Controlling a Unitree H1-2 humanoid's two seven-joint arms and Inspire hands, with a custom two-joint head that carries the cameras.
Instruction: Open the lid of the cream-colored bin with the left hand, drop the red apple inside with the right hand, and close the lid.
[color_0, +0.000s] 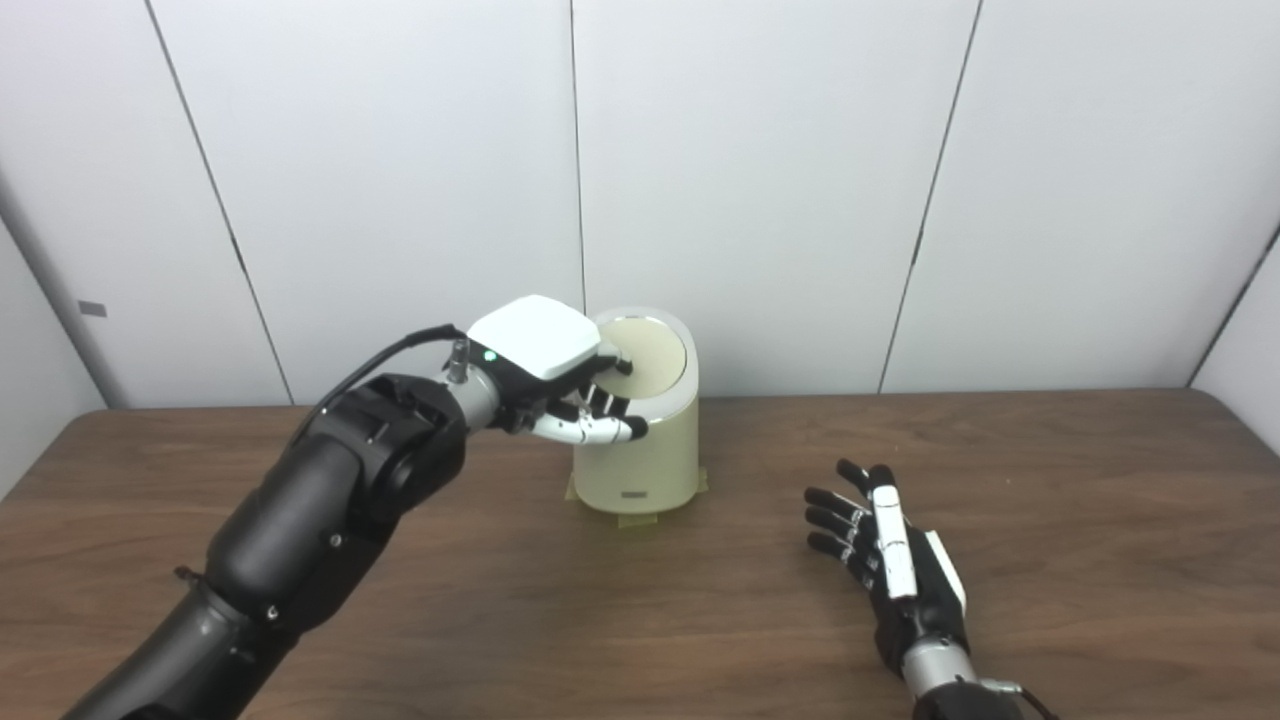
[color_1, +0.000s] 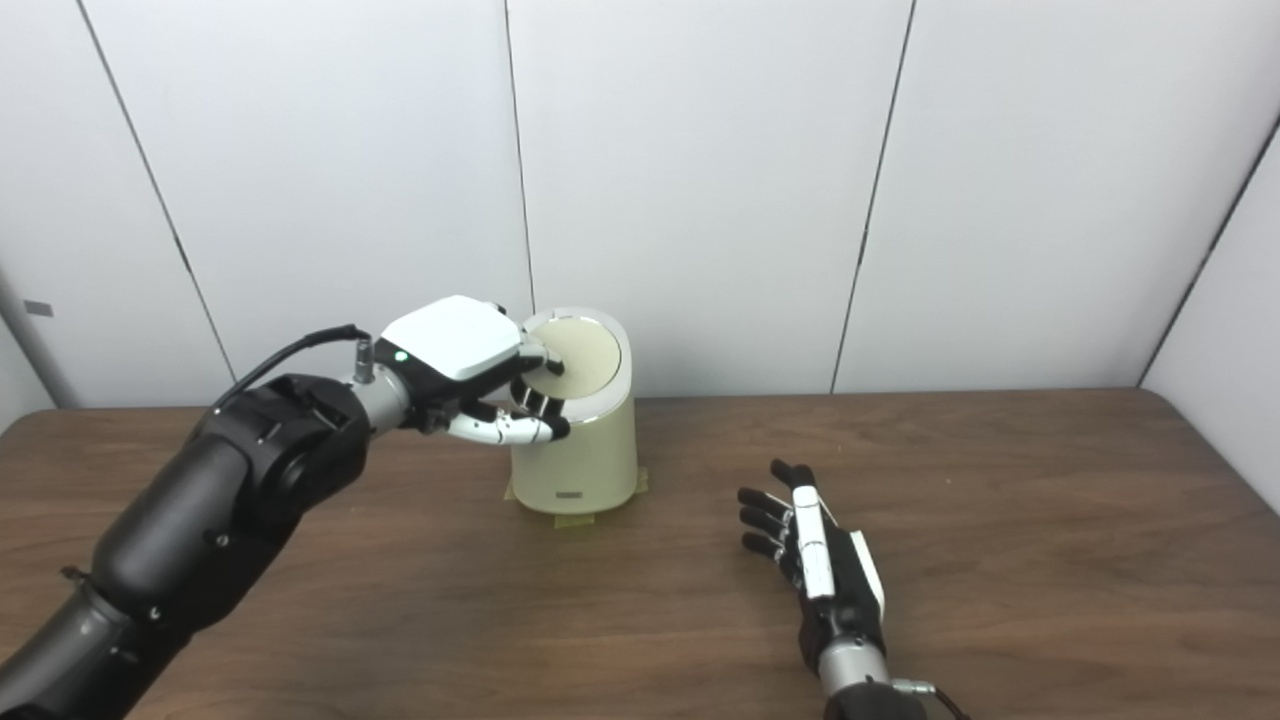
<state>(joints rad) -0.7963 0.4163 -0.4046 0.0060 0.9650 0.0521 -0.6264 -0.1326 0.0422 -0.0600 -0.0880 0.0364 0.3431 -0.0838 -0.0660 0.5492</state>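
The cream-colored bin (color_0: 650, 450) stands upright at the back middle of the table, and its round lid (color_0: 655, 358) lies flat in the rim, closed. My left hand (color_0: 535, 345) is at the bin's top left edge, with its fingertips (color_0: 620, 366) resting on the lid and its thumb (color_0: 600, 428) stretched across the bin's upper side. It grips nothing that I can see. My right hand (color_0: 890, 550) lies open and empty on the table, right of the bin, with its fingers spread. No red apple is in view.
The brown wooden table (color_0: 1100, 560) runs to a white panelled wall (color_0: 800, 180) just behind the bin. Yellowish tape (color_0: 640, 518) shows under the bin's base. My left forearm (color_0: 330, 500) crosses the table's left side.
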